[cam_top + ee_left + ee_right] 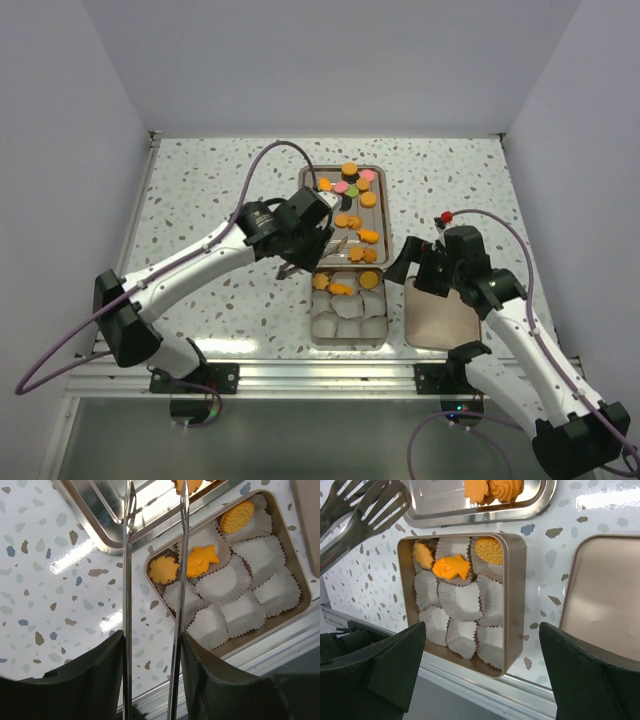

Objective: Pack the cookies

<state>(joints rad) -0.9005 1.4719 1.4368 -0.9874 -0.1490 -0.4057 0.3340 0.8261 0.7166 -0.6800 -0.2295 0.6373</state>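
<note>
Several cookies (350, 190), mostly orange, lie on a steel tray (383, 215). Below it stands a gold tin (313, 325) lined with white paper cups (235, 610). Three orange cookies sit in its top row: a flower (163, 570), a fish shape (202, 560) and a round one (237, 516). My left gripper (152, 640) is shut on metal tongs (128, 555), whose slotted tips (365, 510) stand apart and empty near the tray's lower left corner. To the right of the tin, my right gripper (481, 630) hangs wide open with nothing in it.
A tan lid (440, 315) lies flat right of the tin, under the right arm. The table's metal front rail (330, 375) runs just below tin and lid. Speckled tabletop (210, 190) spreads left of the tray.
</note>
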